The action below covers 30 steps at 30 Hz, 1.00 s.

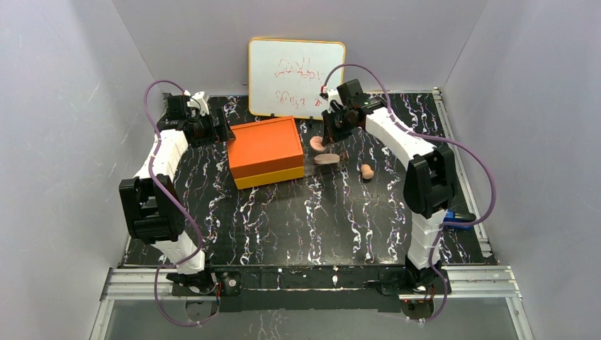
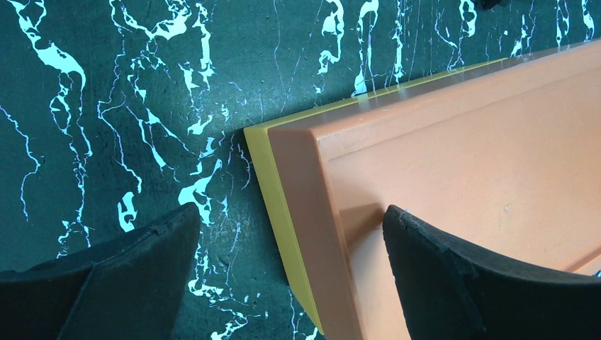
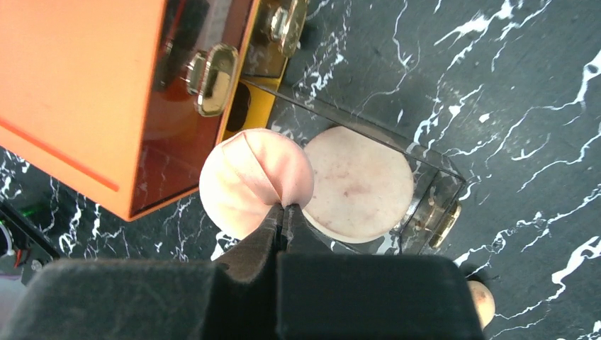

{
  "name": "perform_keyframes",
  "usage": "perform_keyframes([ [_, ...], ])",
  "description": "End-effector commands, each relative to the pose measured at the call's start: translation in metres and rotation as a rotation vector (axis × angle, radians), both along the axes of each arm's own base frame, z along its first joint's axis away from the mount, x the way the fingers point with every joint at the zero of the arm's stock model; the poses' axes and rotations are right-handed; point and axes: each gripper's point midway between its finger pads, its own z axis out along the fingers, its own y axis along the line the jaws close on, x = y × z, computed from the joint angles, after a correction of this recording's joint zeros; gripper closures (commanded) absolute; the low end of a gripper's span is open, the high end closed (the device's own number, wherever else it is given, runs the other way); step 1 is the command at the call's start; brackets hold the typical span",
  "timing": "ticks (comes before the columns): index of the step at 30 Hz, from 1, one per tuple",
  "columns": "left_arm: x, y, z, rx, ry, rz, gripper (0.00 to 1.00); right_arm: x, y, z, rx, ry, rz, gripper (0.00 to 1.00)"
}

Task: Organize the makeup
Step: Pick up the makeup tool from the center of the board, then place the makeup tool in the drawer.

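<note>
Nearest, a tan egg-shaped sponge (image 1: 367, 171) sits on the black marbled table (image 1: 283, 227). Beyond it, a flat peach disc (image 3: 358, 184) lies in the orange box's (image 1: 264, 149) clear pulled-out drawer (image 3: 425, 159). The right wrist view shows the right gripper (image 3: 285, 209) pinched tight on a soft pink round puff (image 3: 244, 177) just beside that disc. Far left, the left gripper (image 2: 290, 212) gapes wide and empty, astride the box's corner.

Two white-shelled robot arms with black joint housings appear in the overhead view, the left arm (image 1: 164, 159) at 9 o'clock and the right arm (image 1: 397, 138) at 3 o'clock. A purple cable (image 1: 150, 106) runs along each arm from wrist to base. Seen close, the left fingers (image 2: 135, 276) are matte black, wedge-shaped and rough-edged. The right fingers (image 3: 259, 244) are the same dull black.
</note>
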Motion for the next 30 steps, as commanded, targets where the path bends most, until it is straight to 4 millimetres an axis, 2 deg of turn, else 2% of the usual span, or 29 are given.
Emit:
perform_keyframes([
  [1, -0.041, 0.020, -0.044, 0.110, 0.195, 0.026, 0.04, -0.016, 0.003, -0.004, -0.028, 0.077, 0.068, 0.99],
  [7, -0.041, 0.020, -0.043, 0.110, 0.194, 0.025, 0.04, -0.024, 0.012, -0.024, -0.059, 0.119, 0.092, 0.99],
  [8, -0.040, 0.020, -0.044, 0.110, 0.195, 0.025, 0.04, -0.025, 0.013, -0.026, -0.063, 0.124, 0.096, 0.96],
  [10, -0.040, 0.020, -0.044, 0.109, 0.196, 0.024, 0.04, -0.026, 0.017, -0.030, -0.068, 0.129, 0.104, 0.86],
  [12, -0.040, 0.020, -0.044, 0.111, 0.197, 0.024, 0.04, -0.025, 0.020, -0.030, -0.070, 0.129, 0.108, 0.70],
  [14, -0.040, 0.020, -0.044, 0.111, 0.197, 0.024, 0.04, -0.023, 0.021, -0.029, -0.069, 0.124, 0.109, 0.59],
  [18, -0.039, 0.020, -0.045, 0.111, 0.200, 0.023, 0.04, -0.018, 0.022, -0.026, -0.073, 0.106, 0.102, 0.51],
  [20, -0.039, 0.020, -0.045, 0.111, 0.201, 0.022, 0.04, -0.015, 0.022, -0.023, -0.077, 0.092, 0.093, 0.49],
  [22, -0.039, 0.020, -0.046, 0.111, 0.203, 0.022, 0.04, -0.007, 0.017, -0.019, -0.096, 0.054, 0.057, 0.49],
  [25, -0.038, 0.020, -0.045, 0.111, 0.201, 0.020, 0.04, 0.010, 0.004, 0.003, -0.119, -0.060, -0.038, 0.45],
  [27, -0.038, 0.020, -0.045, 0.111, 0.202, 0.020, 0.04, 0.022, -0.011, 0.021, -0.115, -0.126, -0.117, 0.40],
  [30, -0.038, 0.020, -0.045, 0.110, 0.201, 0.020, 0.04, 0.035, -0.042, 0.036, -0.123, -0.177, -0.237, 0.40],
])
